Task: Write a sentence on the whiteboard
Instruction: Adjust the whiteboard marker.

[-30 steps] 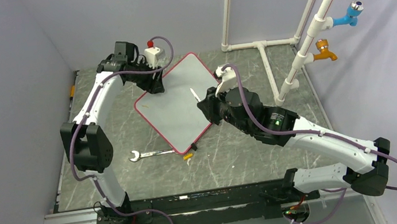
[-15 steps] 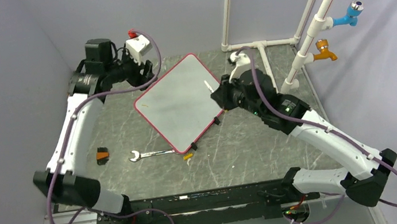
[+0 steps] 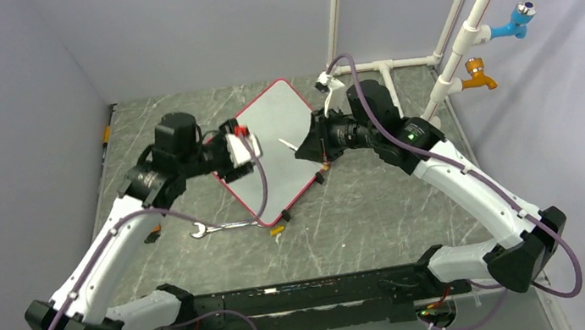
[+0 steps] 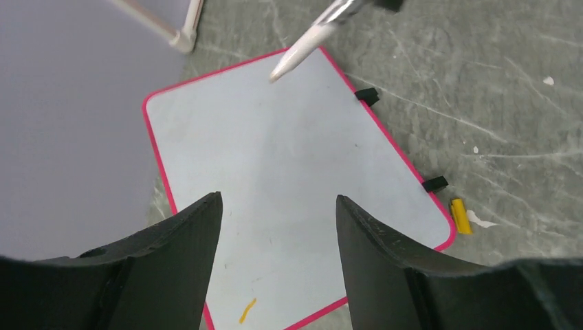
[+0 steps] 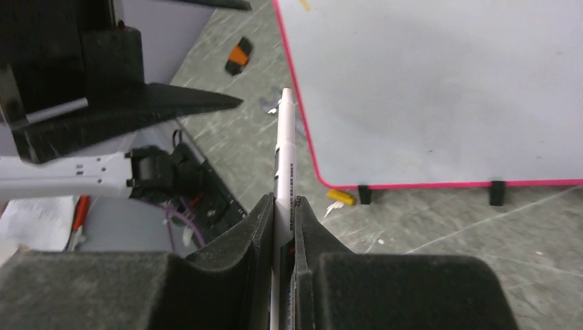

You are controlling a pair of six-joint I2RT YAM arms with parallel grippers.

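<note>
My right gripper (image 5: 283, 206) is clamped tight on the pen (image 5: 284, 137), tip aimed left over the whiteboard (image 5: 447, 89), which lies flat mid-table. The left gripper (image 4: 278, 230), spread and empty, hovers above its left side.

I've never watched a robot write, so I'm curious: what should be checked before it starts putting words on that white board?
1. Grip on the marker: ok, the right end effector is shut on it.
2. The whiteboard flat and mostly blank: ok, apart from one small yellow mark.
3. The left end effector clear of the writing area: not ok, it hangs open above the board.
4. Marker tip touching the board: not ok, it is up in the air.
5. Marker uncapped: cannot tell.
</note>
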